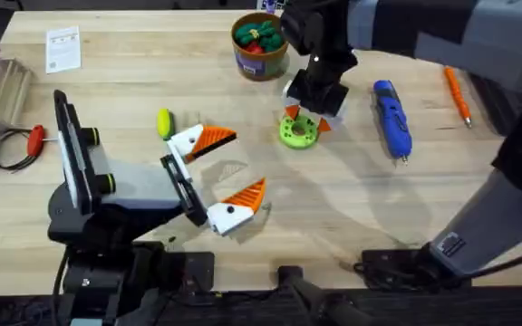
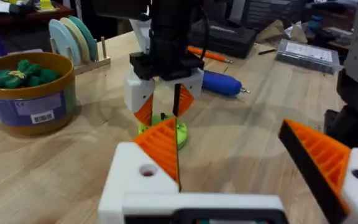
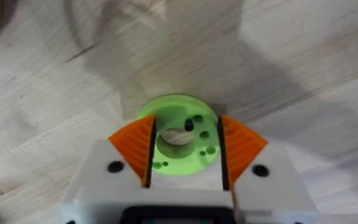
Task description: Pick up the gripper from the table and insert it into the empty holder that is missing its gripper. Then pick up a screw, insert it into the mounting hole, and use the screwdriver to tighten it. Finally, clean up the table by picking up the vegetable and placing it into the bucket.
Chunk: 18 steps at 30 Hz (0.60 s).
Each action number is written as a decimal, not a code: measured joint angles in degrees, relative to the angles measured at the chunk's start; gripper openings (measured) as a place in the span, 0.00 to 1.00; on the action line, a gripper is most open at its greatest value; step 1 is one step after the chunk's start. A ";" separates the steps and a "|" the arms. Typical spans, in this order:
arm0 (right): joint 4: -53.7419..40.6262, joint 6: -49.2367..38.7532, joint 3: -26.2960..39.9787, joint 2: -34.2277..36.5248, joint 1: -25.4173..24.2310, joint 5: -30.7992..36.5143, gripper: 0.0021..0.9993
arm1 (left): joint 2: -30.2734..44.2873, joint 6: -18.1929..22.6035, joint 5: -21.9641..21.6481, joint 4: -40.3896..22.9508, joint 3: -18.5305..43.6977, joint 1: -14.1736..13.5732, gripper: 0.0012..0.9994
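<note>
1. Right gripper (image 1: 304, 122) down over green disc (image 1: 298, 132), fingers (image 3: 134, 148) partly open, straddling it, gripping nothing.
2. Left gripper (image 1: 229, 172) wide open, empty, well above table (image 1: 134, 81).
3. Yellow vegetable (image 1: 164, 123) beside left gripper.
4. Bucket (image 1: 259, 43) at far edge, holding toy vegetables.
5. Blue screwdriver (image 1: 392, 119) lying right of disc.

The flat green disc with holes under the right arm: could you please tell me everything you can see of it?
The flat green plastic disc is round and bright lime, with several small holes in its top and a larger central recess where the pale wood shows through. It lies flat on the wooden table, between the bucket of toy vegetables and the blue screwdriver. The right gripper hangs open over it, its orange fingers straddling it.
</note>
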 joint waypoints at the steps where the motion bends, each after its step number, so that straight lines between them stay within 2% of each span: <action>1: 0.02 0.00 0.00 0.01 0.00 0.00 0.55 | -0.02 0.00 0.00 0.00 0.00 0.00 0.99; 18: 0.17 0.00 0.24 -0.01 0.00 0.02 0.52 | -0.02 0.00 0.00 0.00 0.00 0.00 0.99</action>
